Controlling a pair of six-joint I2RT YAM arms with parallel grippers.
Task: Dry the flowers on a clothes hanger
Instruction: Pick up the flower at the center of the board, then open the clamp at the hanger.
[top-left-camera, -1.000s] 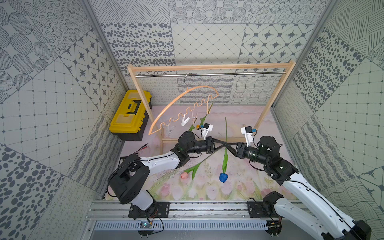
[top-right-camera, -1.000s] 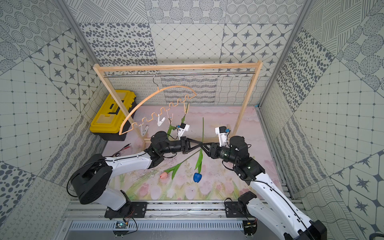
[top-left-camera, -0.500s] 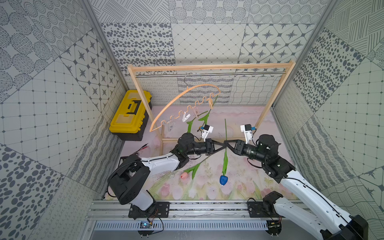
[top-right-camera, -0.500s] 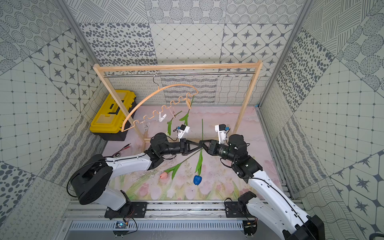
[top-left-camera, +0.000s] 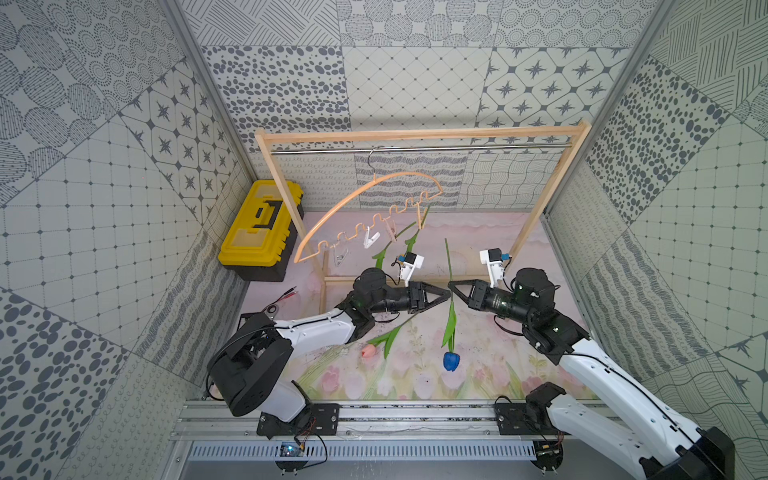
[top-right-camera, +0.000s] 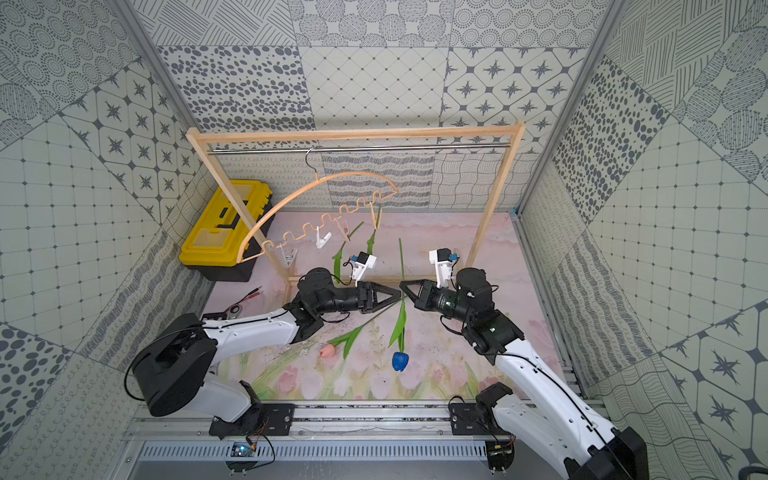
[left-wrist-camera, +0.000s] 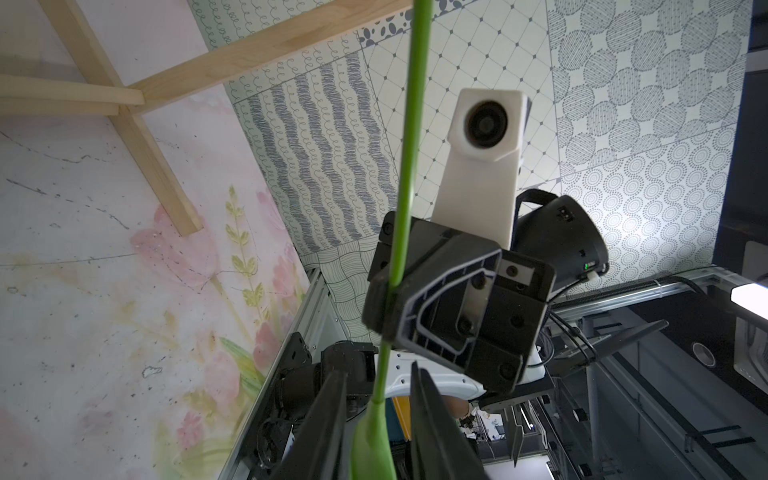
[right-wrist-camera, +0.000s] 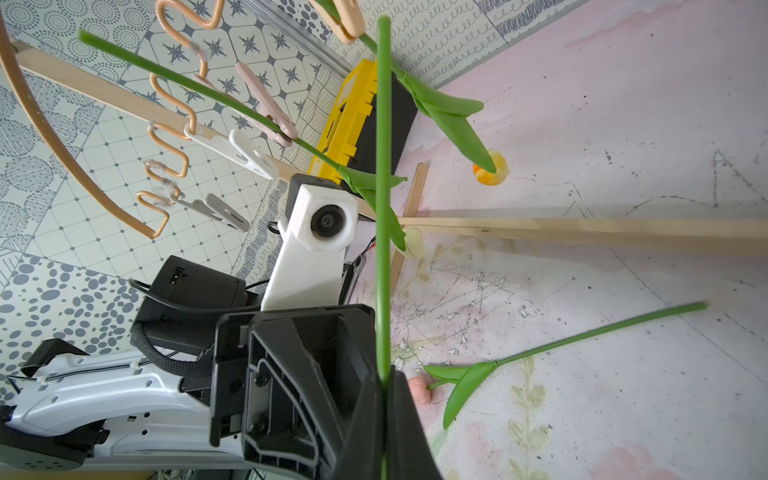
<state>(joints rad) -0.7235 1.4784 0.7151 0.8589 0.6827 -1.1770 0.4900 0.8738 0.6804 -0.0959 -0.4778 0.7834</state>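
Tulips are spread through the cell: nearest, the pink tulip (top-left-camera: 368, 351) is laid flat on the mat (top-left-camera: 498, 365); the blue tulip (top-left-camera: 451, 360) is hung head-down, its stem pinched by the closed right gripper (top-left-camera: 450, 286), with the left gripper (left-wrist-camera: 380, 419) parted around it; farther back, two more tulips (top-left-camera: 379, 257) are clipped to the clothes hanger (top-left-camera: 374, 195).

Blue tulip stem (left-wrist-camera: 410, 145) beyond both edges of left wrist view

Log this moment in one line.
right gripper: shut on blue-headed green-stemmed tulip | left gripper: fingers open around stem | pink-headed tulip: on mat | light wooden arched hanger: two stems clipped
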